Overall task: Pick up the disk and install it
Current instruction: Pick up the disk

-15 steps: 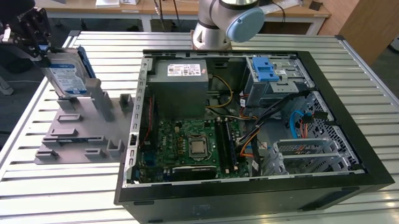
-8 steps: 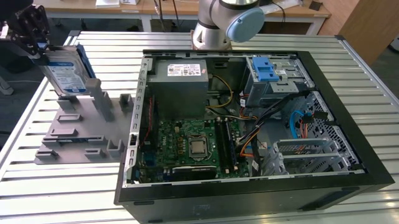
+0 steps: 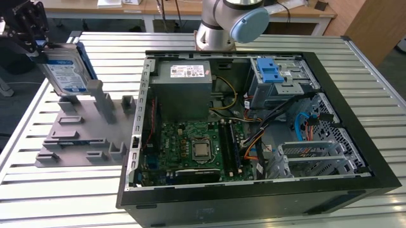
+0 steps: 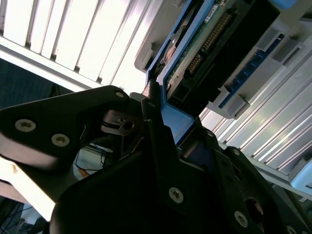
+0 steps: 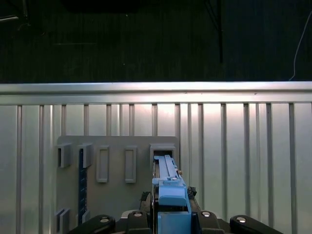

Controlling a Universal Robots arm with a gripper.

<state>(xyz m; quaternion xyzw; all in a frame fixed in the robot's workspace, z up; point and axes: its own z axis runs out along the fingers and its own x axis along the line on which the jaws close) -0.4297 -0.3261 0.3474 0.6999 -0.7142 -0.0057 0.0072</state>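
The disk (image 3: 63,69), silver with a blue-and-white label and a blue carrier, hangs on edge above the grey slotted fixture (image 3: 76,137) at the exterior view's left. My gripper (image 3: 42,49) is shut on its upper end. In the second wrist view the disk's (image 4: 204,44) circuit-board side shows, and the black fingers (image 4: 156,126) clamp its blue frame. The first wrist view looks down the disk's (image 5: 168,183) narrow edge, with the gripper (image 5: 170,217) around it and the fixture (image 5: 117,195) below.
An open black computer case (image 3: 254,192) lies on the slatted metal table (image 3: 63,190), at the exterior view's right of the fixture. Inside it are a grey power supply box (image 3: 184,90), a motherboard (image 3: 190,147), and a drive bay with a blue latch (image 3: 271,71). The arm's base (image 3: 222,23) stands behind the case.
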